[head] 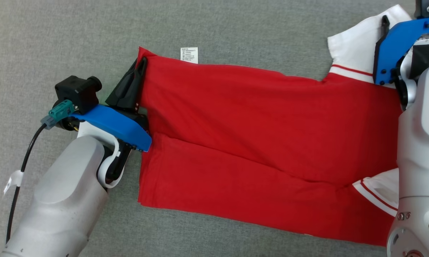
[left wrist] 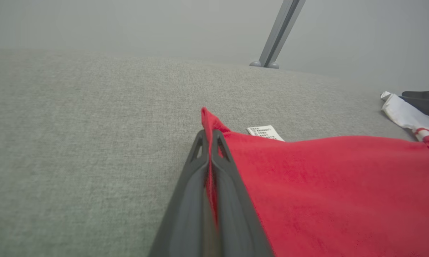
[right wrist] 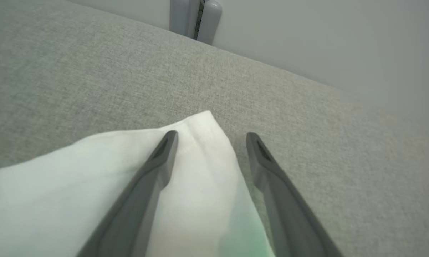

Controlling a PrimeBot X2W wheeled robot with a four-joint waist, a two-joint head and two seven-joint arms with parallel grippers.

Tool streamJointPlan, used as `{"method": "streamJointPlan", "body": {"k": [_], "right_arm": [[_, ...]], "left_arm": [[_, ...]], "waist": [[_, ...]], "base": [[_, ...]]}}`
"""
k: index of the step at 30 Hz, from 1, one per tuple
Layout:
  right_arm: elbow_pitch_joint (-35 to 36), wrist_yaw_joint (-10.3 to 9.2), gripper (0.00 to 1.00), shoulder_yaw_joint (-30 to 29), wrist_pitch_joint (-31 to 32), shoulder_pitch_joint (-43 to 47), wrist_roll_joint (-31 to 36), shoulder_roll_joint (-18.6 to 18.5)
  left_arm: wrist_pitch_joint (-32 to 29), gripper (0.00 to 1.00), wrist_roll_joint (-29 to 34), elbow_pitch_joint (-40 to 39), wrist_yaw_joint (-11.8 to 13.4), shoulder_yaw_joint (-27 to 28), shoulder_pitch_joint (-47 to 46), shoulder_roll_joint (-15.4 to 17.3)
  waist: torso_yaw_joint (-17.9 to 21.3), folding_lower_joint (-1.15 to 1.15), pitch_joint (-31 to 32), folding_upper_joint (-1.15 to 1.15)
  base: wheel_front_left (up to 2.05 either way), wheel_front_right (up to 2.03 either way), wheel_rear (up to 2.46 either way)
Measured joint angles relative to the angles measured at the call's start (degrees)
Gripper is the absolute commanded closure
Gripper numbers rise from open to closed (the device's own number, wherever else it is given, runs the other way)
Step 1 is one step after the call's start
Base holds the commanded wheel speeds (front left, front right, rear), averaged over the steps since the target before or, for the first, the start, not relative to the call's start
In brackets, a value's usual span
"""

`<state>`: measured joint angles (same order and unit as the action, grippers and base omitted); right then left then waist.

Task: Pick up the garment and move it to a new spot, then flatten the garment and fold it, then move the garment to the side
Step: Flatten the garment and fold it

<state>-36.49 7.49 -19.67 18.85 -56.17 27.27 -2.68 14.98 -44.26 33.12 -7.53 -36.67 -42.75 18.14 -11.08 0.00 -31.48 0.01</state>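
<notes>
Surface of grey woven fabric [head: 57, 35] underlies the whole scene. At far left of the head view, a thin black cable [head: 25, 157] with a white tag runs beside the pale left forearm. The left gripper [head: 141, 66], mounted under a blue bracket, points up that view. Its two dark fingers are pressed together on the upper left hem corner of the red knit garment [head: 257, 135] with white, red-striped sleeves. The left wrist view shows a strip of red cloth pinched between these fingers, the corner tip protruding just past them. A slanted grey metal leg [left wrist: 280, 32] stands beyond the far edge of the surface.

The garment lies spread on the grey surface across the centre and right of the head view, hem at left and sleeves at right. A small white printed care label [head: 189, 55] sticks out from its upper edge, near the gripped corner. One long crease crosses the red body diagonally from left-centre toward the lower right.

At right, the upper white sleeve [head: 353, 43] and the lower white sleeve [head: 378, 189] flank the pale right arm. The right gripper [right wrist: 211, 139] hangs over the upper sleeve with its jaws apart. In the right wrist view, one finger lies over the white cloth and the other over bare grey surface. The sleeve's edge sits in the gap, unclamped.
</notes>
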Motion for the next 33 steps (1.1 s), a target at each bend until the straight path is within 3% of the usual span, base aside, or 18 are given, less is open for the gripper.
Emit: {"method": "streamJointPlan", "body": {"k": [3, 5, 7, 14, 24, 29, 33], "right_arm": [[0.3, -0.01, 0.00, -0.9, 2.0, -0.7, 1.4, -0.1], [0.5, -0.02, 0.56, -1.2, 2.6, -1.1, 1.9, -0.2], [0.8, -0.02, 1.00, -1.4, 2.9, -1.1, 2.1, -0.1], [2.4, 0.03, 1.00, -4.3, 0.7, -0.4, 1.0, 0.1], [4.4, 0.01, 1.00, -4.8, -20.1, -0.3, -3.2, 0.0], [1.2, 0.00, 1.00, -3.9, -30.1, 1.2, -10.2, -0.2], [-0.5, 0.00, 1.00, 0.1, -33.3, 7.2, -17.6, -0.1]], "left_arm": [[0.0, 1.00, 0.2, -0.8, 0.0, 0.1, 0.2, -0.1], [0.0, 1.00, 0.4, -1.2, 0.0, 0.2, 0.4, -0.1], [0.0, 1.00, 0.3, -1.5, 0.0, 0.4, 0.6, -0.1], [0.0, 1.00, 0.7, -1.9, 0.0, 2.9, 0.7, 0.0], [0.0, 1.00, 6.2, -6.5, 0.0, 12.5, 2.5, -0.8], [0.0, 1.00, 9.1, -8.2, 0.0, 15.8, 6.3, -1.8], [0.0, 1.00, 10.9, -7.9, 0.0, 17.6, 10.4, -1.8]], "waist": [[-1.0, 0.00, -1.3, -0.01], [-1.5, -0.01, -1.8, -0.01], [-1.6, -0.01, -1.9, -0.01], [-1.5, 0.00, -1.6, 0.00], [-0.3, 0.00, 0.5, 0.00], [1.4, 0.00, 3.5, 0.00], [3.0, -0.01, 6.8, -0.01]], "base": [[0.00, 0.00, 0.00], [0.00, 0.00, 0.00], [0.00, 0.00, 0.00], [0.00, 0.00, 0.00], [0.00, 0.00, 0.00], [0.00, 0.00, 0.00], [0.00, 0.00, 0.00]]}}
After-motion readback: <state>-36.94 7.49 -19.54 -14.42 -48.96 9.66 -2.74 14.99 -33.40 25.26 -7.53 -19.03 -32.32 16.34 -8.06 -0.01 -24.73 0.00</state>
